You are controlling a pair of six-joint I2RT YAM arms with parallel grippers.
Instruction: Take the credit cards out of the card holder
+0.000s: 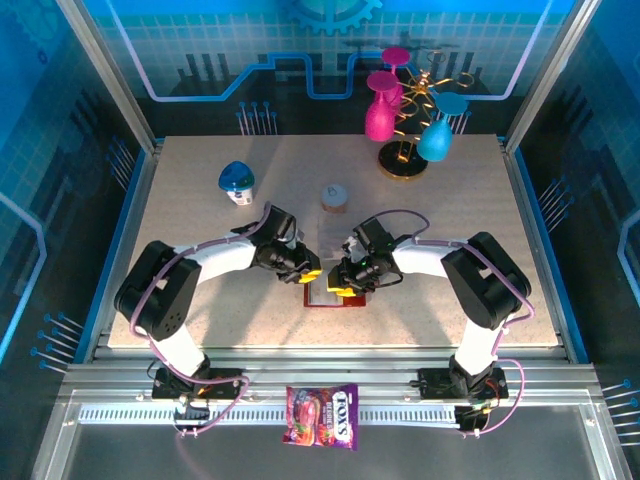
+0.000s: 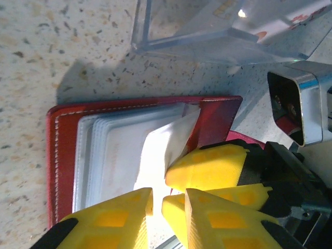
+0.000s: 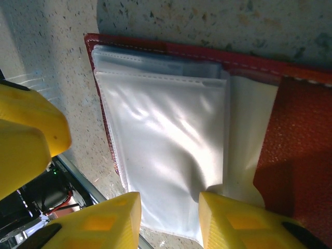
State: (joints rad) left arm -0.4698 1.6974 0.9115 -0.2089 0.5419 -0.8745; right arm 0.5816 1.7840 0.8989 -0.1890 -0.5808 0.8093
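Two sets of yellow jaws crowd the red holder (image 1: 322,303), which lies open on the worktop (image 1: 200,230) near its front edge, midway between the arms. Its milky pockets (image 3: 166,140) fan out from the spine. Whether cards sit inside them cannot be made out through the plastic.

The left gripper (image 2: 167,212) has its jaws a narrow way apart. A lifted pocket leaf runs down into the gap, but the finger bases are cut off by the frame and no firm pinch can be seen. The right gripper (image 3: 170,212) has its jaws part open, straddling the lower edge of the top pocket without closing on it; its fingers are cropped too.

From above, both grippers cover most of the holder. A clear box (image 2: 218,31) stands just behind it, blurred and cut off. A candy packet (image 1: 322,415) lies on the front rail.
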